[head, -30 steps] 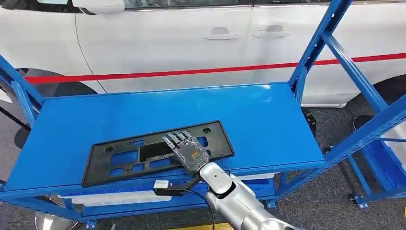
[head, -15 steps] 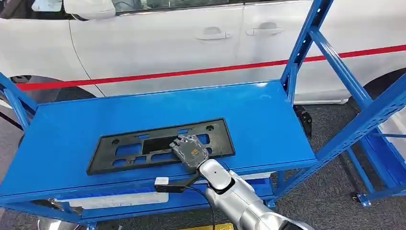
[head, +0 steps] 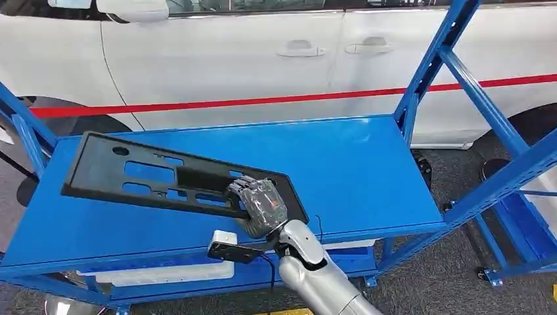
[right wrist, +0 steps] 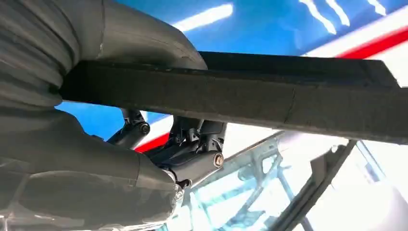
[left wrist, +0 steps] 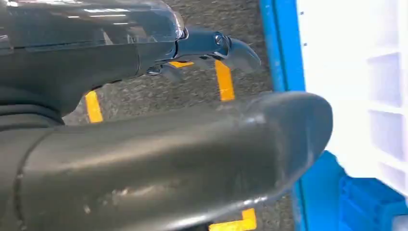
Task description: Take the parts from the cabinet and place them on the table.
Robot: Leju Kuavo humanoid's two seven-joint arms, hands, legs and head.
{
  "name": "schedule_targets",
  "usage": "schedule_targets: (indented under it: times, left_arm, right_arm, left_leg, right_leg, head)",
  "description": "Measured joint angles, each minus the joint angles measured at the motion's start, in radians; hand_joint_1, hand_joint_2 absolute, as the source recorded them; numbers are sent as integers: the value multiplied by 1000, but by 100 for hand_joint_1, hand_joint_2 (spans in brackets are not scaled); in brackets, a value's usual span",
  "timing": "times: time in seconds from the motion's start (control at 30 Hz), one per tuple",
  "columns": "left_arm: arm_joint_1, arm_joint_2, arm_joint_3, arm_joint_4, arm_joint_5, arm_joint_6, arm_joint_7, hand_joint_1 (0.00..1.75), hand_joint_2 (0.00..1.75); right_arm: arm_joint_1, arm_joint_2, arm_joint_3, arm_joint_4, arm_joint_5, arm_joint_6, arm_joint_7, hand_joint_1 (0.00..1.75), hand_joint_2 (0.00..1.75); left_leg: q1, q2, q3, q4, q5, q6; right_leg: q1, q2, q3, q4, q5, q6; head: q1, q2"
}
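Observation:
A long black plastic part (head: pixel 151 177) with several cut-outs is held above the blue cabinet shelf (head: pixel 368 164). It is tilted, its far end raised toward the shelf's back left. My right hand (head: pixel 259 207) grips its near right end from the shelf's front edge. In the right wrist view the part's edge (right wrist: pixel 288 101) crosses the picture, clamped between the thumb and the dark fingers (right wrist: pixel 192 144). My left hand (left wrist: pixel 192 134) hangs low beside the cabinet, holding nothing, thumb and fingers apart.
A white car (head: pixel 230 52) with a red stripe stands close behind the cabinet. Blue uprights and a diagonal brace (head: pixel 460 72) rise at the shelf's right end. A white bin (head: pixel 151 272) sits under the shelf. Grey floor with yellow marks (left wrist: pixel 223 79) lies below.
My right hand has closed on the part's near edge and lifted it off the shelf. The part now tilts, its left end swung up and toward the back left.

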Motion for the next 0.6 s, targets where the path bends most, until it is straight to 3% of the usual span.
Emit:
schedule_targets:
  times: [0.03,0.1,0.13,0.2,0.4,0.47,0.5,0.53,0.57,0.6]
  left_arm:
    - [2,0,2,0,0,0,-1,0,0]
    - [3,-3,5,0,1,3,-2,0,0]
    - [5,-6,9,0,3,6,-4,0,0]
    - [9,-8,20,0,12,8,-9,0,0]
    - [10,-8,21,0,13,8,-9,0,0]
    - [17,-11,28,0,27,8,-10,0,0]
    - [26,-12,33,-2,39,9,-11,0,0]
    - [41,-17,45,-7,64,17,-13,0,0]
    - [49,-22,50,-8,76,29,-13,0,0]
    - [52,-23,51,-10,84,29,-13,0,0]
  right_arm:
    - [13,-5,-2,-31,0,5,1,175,175]
    - [36,-10,-4,-74,-30,-3,-17,175,175]
    - [49,-11,-8,-102,-82,-10,-49,175,175]
    - [75,-14,-8,-168,-193,-26,-103,175,175]
    - [79,-15,-9,-177,-204,-27,-107,175,175]
    - [110,-25,-10,-270,-301,-40,-136,175,175]
    - [131,-34,-13,-352,-366,-51,-148,175,175]
    - [187,-68,-44,-580,-490,-81,-182,175,175]
    - [252,-101,-77,-691,-584,-84,-221,175,175]
    - [281,-111,-93,-728,-633,-75,-238,175,175]
  left_leg:
    - [0,-2,1,0,-1,-1]
    - [-1,-7,3,1,-3,-3]
    - [-1,-8,2,2,-4,-6]
    - [-7,-10,-4,6,-5,-16]
    - [-6,-9,-4,6,-5,-17]
    - [-7,-9,-5,4,-6,-24]
    - [-7,-9,-2,1,-6,-33]
    - [-3,-6,-75,176,-115,-48]
    - [0,-6,-149,328,-156,-54]
    - [0,-6,-131,287,-122,-52]
  right_leg:
    - [0,0,26,-59,43,-3]
    - [1,0,117,-241,131,-14]
    - [4,-1,148,-311,142,-23]
    - [10,-3,146,-319,141,-24]
    - [10,-3,146,-319,141,-24]
    - [10,-1,143,-317,140,-26]
    - [9,1,144,-321,142,-32]
    - [-3,-6,157,-336,145,-47]
    - [0,-8,159,-333,140,-49]
    - [-1,-6,161,-331,137,-48]
  head:
    - [0,0]
    - [1,0]
    - [1,0]
    - [1,0]
    - [1,0]
    - [0,0]
    - [2,0]
    - [-8,0]
    - [-8,0]
    - [-8,0]
